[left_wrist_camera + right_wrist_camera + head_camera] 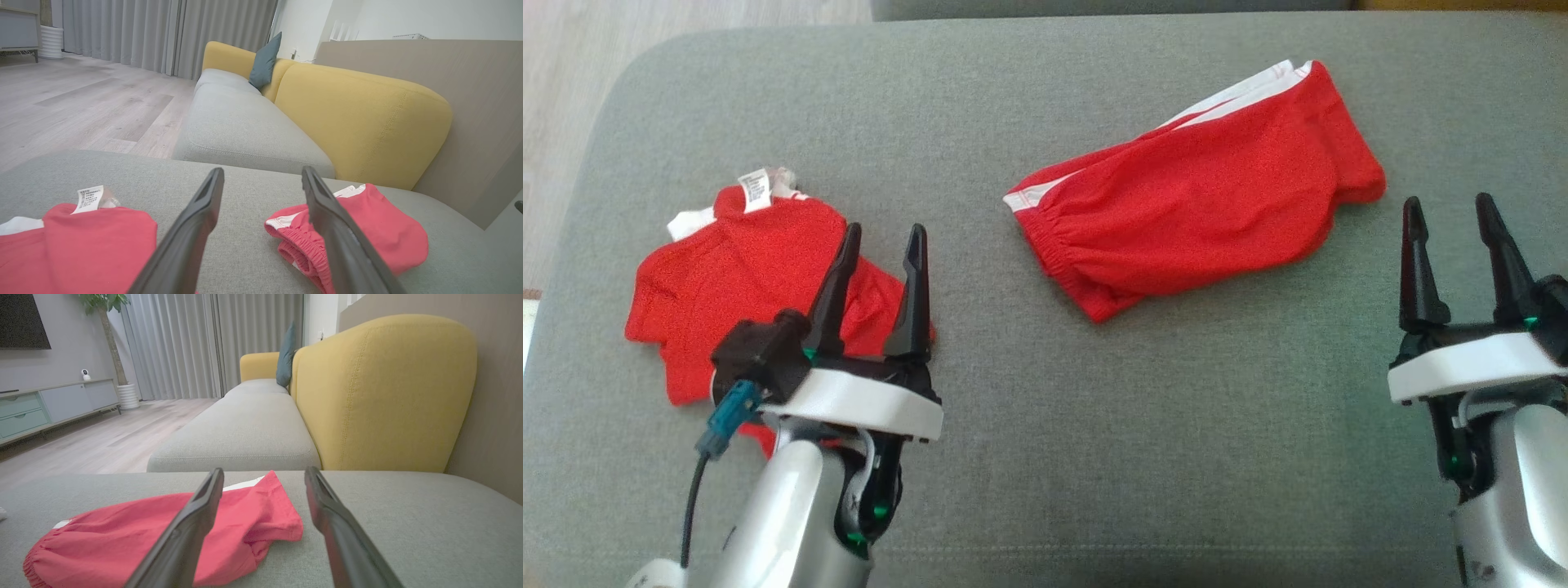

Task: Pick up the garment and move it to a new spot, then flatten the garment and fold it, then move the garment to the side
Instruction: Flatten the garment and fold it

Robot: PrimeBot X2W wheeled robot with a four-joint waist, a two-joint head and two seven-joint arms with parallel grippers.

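Both jaws spread, two red garments [727,273] [1201,212]

Grey fabric sofa seat [253,428] centre; mustard-yellow upholstered backrest [384,396] right; grey pleated curtains [184,343] top; pale wood-plank floor [102,445] left.

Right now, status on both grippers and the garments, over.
Left gripper open, empty, by the red shirt. Right gripper open, empty, beside the red shorts. Both garments lie apart on the grey cushion; nothing in the way.

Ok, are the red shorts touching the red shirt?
Apart. The head view shows bare grey cushion between the red shorts and the red shirt.
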